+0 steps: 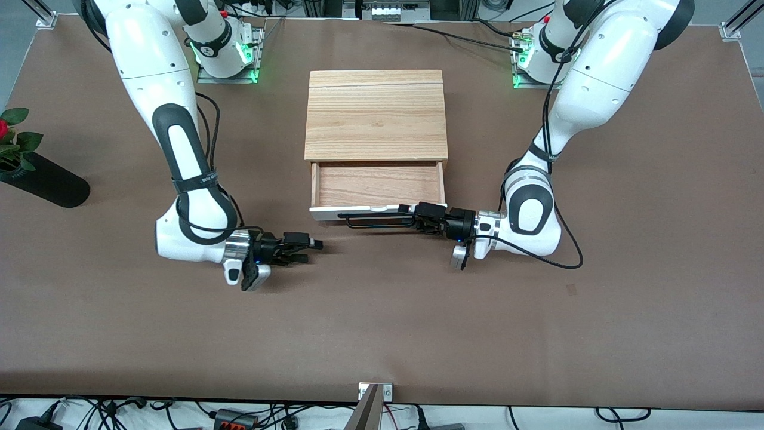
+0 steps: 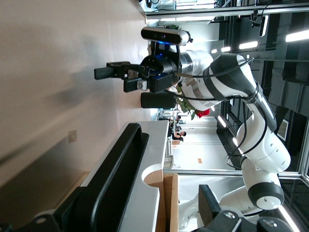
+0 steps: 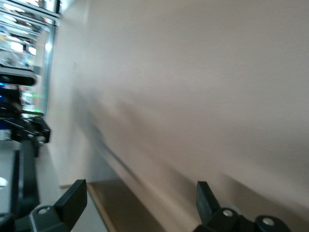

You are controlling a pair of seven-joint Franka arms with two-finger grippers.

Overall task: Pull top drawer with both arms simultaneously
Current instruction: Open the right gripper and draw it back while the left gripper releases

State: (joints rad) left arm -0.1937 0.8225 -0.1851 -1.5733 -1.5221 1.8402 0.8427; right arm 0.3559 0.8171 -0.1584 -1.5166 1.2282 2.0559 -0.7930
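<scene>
The top drawer [image 1: 378, 185] stands pulled out of its cabinet [image 1: 376, 116], showing light brown wood inside. Its white front [image 1: 358, 210] carries the long black bar handle [image 1: 376, 222]. My left gripper [image 1: 416, 216] is at the handle's end toward the left arm. In the left wrist view its fingers are spread, with the handle [image 2: 118, 169] and the white front [image 2: 145, 193] between them. My right gripper [image 1: 313, 249] is open and empty, low over the bare table, clear of the drawer's corner at the right arm's end. It also shows in the left wrist view [image 2: 108, 77].
A black vase [image 1: 45, 182] with a red flower [image 1: 7, 132] stands at the right arm's end of the brown table [image 1: 382, 334]. The cabinet sits mid-table between the arm bases.
</scene>
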